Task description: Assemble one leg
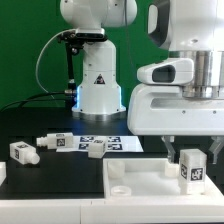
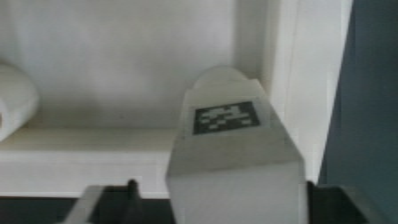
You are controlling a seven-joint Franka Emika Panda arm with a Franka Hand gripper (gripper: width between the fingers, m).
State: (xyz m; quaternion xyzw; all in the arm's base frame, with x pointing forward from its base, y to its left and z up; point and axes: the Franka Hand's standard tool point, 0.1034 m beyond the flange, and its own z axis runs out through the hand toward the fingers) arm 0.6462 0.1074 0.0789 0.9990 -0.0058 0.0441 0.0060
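Observation:
My gripper (image 1: 190, 158) is closing around a leg (image 1: 190, 169), a small white block with a black-and-white tag. The leg stands upright at the near right corner of the large flat white panel (image 1: 140, 180). In the wrist view the leg (image 2: 231, 150) stands between my dark fingertips (image 2: 118, 203), with its tag facing the camera. The panel's raised rim (image 2: 125, 130) lies below it.
Three more legs (image 1: 25, 152) (image 1: 56, 142) (image 1: 95, 148) lie on the black table at the exterior view's left. Another white part (image 1: 2, 172) is cut off at the edge. The marker board (image 1: 118, 143) lies behind the panel, in front of the robot base (image 1: 98, 85).

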